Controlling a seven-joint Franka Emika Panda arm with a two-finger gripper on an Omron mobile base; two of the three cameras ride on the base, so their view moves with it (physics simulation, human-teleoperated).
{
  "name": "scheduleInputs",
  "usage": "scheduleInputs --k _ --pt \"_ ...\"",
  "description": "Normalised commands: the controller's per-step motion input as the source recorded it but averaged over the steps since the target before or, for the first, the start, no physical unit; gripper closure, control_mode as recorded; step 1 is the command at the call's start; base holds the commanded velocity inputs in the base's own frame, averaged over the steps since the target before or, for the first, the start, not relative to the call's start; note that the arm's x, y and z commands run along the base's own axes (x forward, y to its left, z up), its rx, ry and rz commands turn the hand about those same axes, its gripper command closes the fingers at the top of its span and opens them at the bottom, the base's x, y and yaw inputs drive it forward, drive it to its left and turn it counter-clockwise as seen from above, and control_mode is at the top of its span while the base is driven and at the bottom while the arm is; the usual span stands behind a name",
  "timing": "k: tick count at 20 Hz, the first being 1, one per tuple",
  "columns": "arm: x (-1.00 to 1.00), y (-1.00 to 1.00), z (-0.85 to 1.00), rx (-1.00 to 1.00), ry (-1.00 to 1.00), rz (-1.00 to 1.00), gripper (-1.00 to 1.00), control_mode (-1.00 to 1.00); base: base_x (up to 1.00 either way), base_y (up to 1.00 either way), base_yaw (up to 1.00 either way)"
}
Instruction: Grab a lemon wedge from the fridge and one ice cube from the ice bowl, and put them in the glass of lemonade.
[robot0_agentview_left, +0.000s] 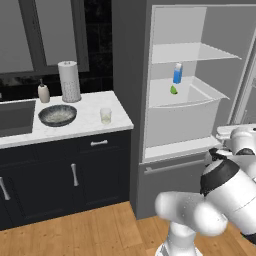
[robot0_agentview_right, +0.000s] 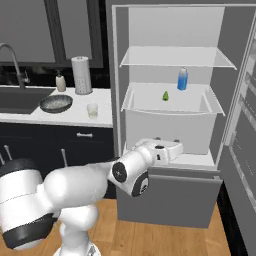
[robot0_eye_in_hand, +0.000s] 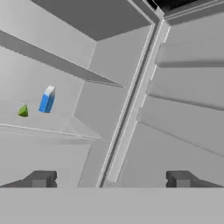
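Wedge (robot0_agentview_right: 165, 95) first: it sits tiny and green-yellow on the fridge (robot0_agentview_left: 131, 100) shelf at upper centre of the right base view, just beside a blue bottle (robot0_agentview_right: 183, 79). It looks light, soft and probably slippery, so pinch its flat flanks gently. Jaws stand apart, empty, with the gripper (robot0_eye_in_hand: 109, 178) well short of it. Glass (robot0_agentview_left: 105, 115) and bowl (robot0_agentview_left: 57, 115) wait on the worktop (robot0_agentview_left: 90, 107) at left.

lemon wedge (robot0_agentview_right: 165, 95) in fridge (robot0_agentview_right: 170, 125), left of bottle (robot0_agentview_right: 183, 79)
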Motion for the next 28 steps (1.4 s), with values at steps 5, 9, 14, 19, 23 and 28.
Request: scheduleInputs --k 5,9,14,19,23,28 --pt "-0.33 1.0 0.04 0.24 -0.35 0.03 -1.0 -1.0 0.0 0.0 0.0" --pt "-0.26 1.0 0.82 0.2 -0.22 0.09 -1.0 -1.0 0.0 0.0 0.0" --pt "-0.39 0.97 0.91 0.05 -0.02 0.08 -1.0 -1.0 0.0 0.0 0.0" --pt "-0.38 1.0 0.18 0.01 0.0 0.09 -1.0 -1.0 0.0 0.0 0.0" --pt "-0.28 1.0 0.05 0.08 0.14 0.07 -1.0 -1.0 0.0 0.0 0.0" --pt "-0.08 0.68 0.01 0.18 0.33 0.14 -1.0 -1.0 0.0 0.0 0.0"
